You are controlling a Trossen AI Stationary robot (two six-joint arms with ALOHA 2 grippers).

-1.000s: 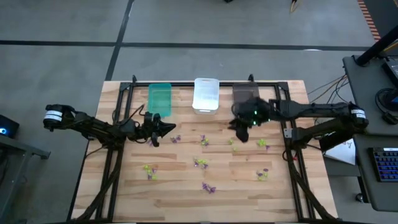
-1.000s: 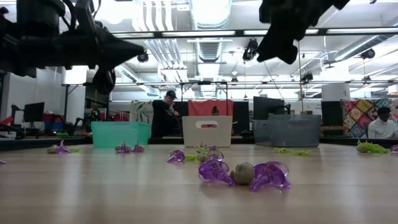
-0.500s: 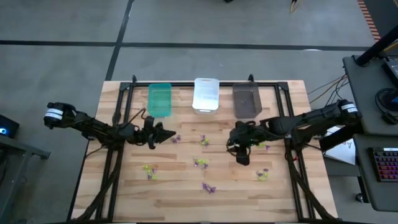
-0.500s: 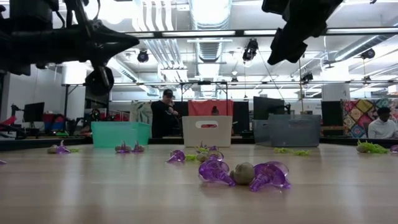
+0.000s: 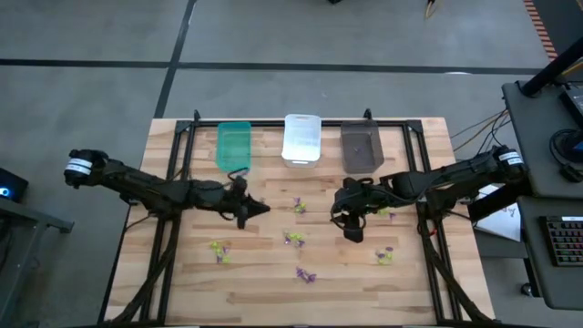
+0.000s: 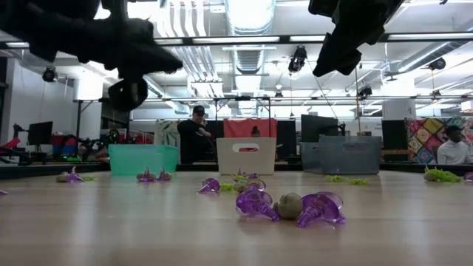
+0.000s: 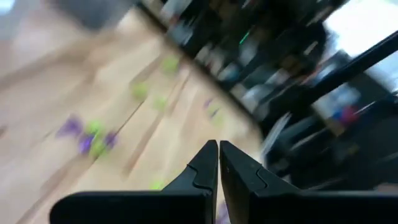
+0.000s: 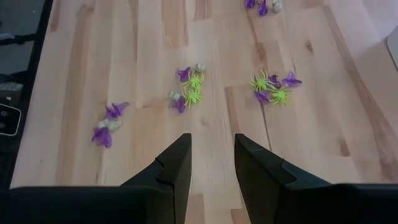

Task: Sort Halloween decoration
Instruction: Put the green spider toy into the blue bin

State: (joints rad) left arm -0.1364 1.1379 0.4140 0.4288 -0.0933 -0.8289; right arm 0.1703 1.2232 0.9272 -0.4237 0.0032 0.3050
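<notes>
The Halloween decoration pieces are tiny purple and yellow-green spiky trinkets scattered over the wooden table, such as one cluster (image 5: 293,239) in the middle and another (image 5: 219,248) front left. My left gripper (image 5: 252,209) is shut and empty, hovering left of the middle; its wrist view shows the closed fingertips (image 7: 217,146) above a blurred purple-green cluster (image 7: 87,137). My right gripper (image 5: 351,225) hangs open over the table right of centre, nothing between its fingers (image 8: 181,152). Beneath it lie two mixed clusters (image 8: 189,87) (image 8: 273,87) and a purple pair (image 8: 107,124).
Three bins stand in a row at the back: green (image 5: 233,146), white (image 5: 301,138) and dark grey (image 5: 362,148). In the low view purple pieces (image 6: 255,203) and a greyish ball (image 6: 290,205) lie near the front. A person (image 6: 198,137) stands beyond the table.
My left gripper has slid toward the table's front. My right gripper came away from the dark grey bin toward the front a second ago and has since held still.
</notes>
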